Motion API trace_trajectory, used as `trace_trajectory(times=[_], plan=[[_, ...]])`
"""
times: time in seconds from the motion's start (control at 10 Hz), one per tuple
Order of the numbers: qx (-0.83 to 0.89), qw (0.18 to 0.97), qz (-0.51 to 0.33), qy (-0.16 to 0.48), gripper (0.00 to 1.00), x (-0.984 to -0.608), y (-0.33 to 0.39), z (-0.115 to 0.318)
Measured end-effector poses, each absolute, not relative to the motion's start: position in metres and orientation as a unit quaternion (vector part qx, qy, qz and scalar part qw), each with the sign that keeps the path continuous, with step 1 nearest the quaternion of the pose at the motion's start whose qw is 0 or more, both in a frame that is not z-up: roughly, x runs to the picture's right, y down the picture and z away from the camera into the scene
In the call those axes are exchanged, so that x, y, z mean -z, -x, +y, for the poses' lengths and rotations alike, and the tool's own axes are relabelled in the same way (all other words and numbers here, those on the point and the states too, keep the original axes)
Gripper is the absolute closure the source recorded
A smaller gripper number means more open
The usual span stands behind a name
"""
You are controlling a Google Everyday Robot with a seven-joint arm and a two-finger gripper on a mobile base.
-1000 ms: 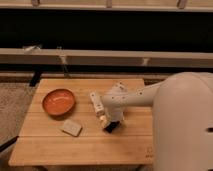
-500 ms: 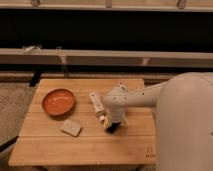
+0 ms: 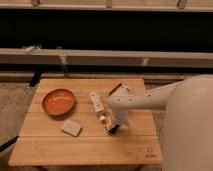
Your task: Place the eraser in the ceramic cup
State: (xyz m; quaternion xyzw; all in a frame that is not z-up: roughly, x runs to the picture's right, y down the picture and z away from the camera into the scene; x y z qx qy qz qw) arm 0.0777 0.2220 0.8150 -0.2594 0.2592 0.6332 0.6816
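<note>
Okay, barely any change from a moment ago: my gripper (image 3: 111, 127) still hangs low over the middle of the slatted wooden table (image 3: 50, 150), jaws spread wide, nothing clenched. A small dark chunk shows right at its tips; part of the gripper or something separate, touching or not, I can't tell. Round orange bowl (image 3: 58, 101), beige spongy block (image 3: 71, 128) and white stick (image 3: 96, 103) haven't moved. A pale ledge (image 3: 150, 56) runs along the dark wall (image 3: 125, 30) behind.

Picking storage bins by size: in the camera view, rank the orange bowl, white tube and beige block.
1. orange bowl
2-3. white tube and beige block look about alike: the tube longer, the block wider, so unranked.
The pincer hangs low over the table, right of the block.
</note>
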Motion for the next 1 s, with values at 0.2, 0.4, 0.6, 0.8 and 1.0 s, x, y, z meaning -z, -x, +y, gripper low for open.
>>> trace_trajectory(times=[0.2, 0.4, 0.6, 0.8, 1.0], plan=[[-0.636, 0.681, 0.251, 0.261, 0.2, -0.817, -0.073, 0.219], [-0.638, 0.682, 0.24, 0.265, 0.2, -0.824, -0.066, 0.212], [-0.638, 0.681, 0.238, 0.267, 0.2, -0.83, -0.065, 0.21], [-0.637, 0.681, 0.238, 0.27, 0.2, -0.836, -0.062, 0.208], [-0.637, 0.681, 0.241, 0.271, 0.2, -0.842, -0.063, 0.208]])
